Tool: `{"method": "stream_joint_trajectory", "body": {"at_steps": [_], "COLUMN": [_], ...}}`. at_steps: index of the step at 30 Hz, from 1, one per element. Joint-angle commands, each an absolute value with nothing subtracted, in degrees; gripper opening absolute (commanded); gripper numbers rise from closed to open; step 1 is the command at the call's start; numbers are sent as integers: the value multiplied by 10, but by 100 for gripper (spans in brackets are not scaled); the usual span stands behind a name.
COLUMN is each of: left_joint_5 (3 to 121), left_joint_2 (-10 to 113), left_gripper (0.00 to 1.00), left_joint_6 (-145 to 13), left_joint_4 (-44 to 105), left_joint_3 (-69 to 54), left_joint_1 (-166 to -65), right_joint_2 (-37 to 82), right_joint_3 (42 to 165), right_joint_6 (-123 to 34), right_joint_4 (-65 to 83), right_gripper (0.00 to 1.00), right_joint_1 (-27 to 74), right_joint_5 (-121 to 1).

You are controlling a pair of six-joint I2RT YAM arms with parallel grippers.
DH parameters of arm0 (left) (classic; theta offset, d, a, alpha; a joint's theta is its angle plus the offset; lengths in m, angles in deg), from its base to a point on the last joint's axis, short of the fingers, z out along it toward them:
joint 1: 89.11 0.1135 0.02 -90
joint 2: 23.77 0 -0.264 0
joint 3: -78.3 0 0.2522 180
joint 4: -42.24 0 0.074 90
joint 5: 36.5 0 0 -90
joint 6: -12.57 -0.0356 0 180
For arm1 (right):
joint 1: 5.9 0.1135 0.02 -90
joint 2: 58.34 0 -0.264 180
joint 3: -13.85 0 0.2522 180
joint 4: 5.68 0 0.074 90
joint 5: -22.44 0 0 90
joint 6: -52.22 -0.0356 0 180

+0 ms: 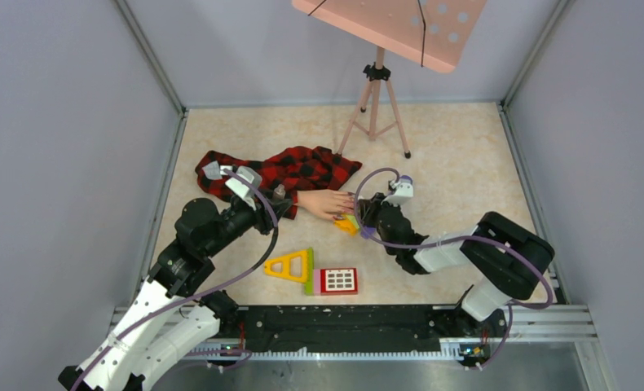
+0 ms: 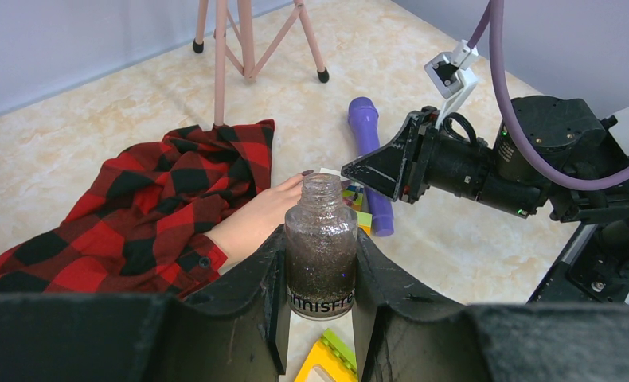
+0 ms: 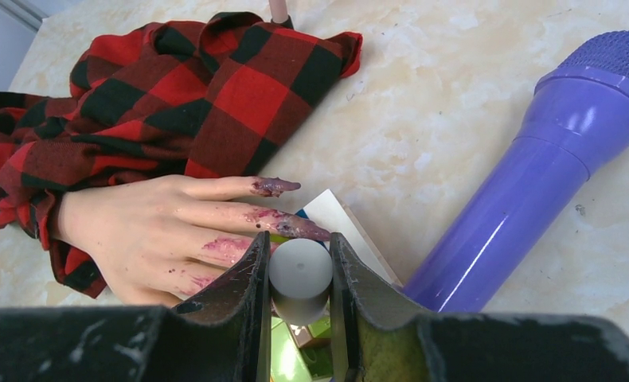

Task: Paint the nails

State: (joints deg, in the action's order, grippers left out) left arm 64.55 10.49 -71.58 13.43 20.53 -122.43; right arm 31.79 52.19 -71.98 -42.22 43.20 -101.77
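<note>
A flesh-coloured mannequin hand (image 1: 323, 204) in a red-and-black plaid sleeve (image 1: 286, 171) lies palm down mid-table. Its nails (image 3: 315, 233) are smeared dark purple, and purple blotches mark the fingers (image 3: 224, 248). My left gripper (image 2: 319, 237) is shut on an uncapped glass bottle (image 2: 321, 263) of dark glitter polish, held upright high above the table. My right gripper (image 3: 299, 243) is shut on a grey round cap (image 3: 299, 270), seen end-on right over the fingertips. Anything behind the cap is hidden. In the top view the left gripper (image 1: 280, 199) and right gripper (image 1: 359, 213) flank the hand.
A purple toy microphone (image 3: 534, 199) lies right of the fingertips. Yellow and green blocks (image 1: 347, 224) sit under the fingers. A yellow triangle block (image 1: 290, 265) and a red window block (image 1: 337, 281) lie nearer the arm bases. A pink tripod (image 1: 376, 106) stands at the back.
</note>
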Motion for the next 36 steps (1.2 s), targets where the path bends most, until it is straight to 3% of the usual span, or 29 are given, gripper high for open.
{"method": "stream_joint_trajectory", "body": {"at_steps": [1, 36], "left_joint_5": [643, 646], "left_joint_2": [100, 99], "left_gripper": [0, 0], "left_joint_6": [-719, -719], "left_joint_4": [155, 155], "left_joint_3": [203, 203], "left_joint_1": [-1226, -1225], "right_joint_2": [324, 334], "right_joint_3": [549, 542], "right_joint_6": [-710, -720], "right_joint_4": [-452, -420], "right_gripper": [0, 0], "right_joint_1": [439, 439], "right_joint_5": [-1024, -1049]}}
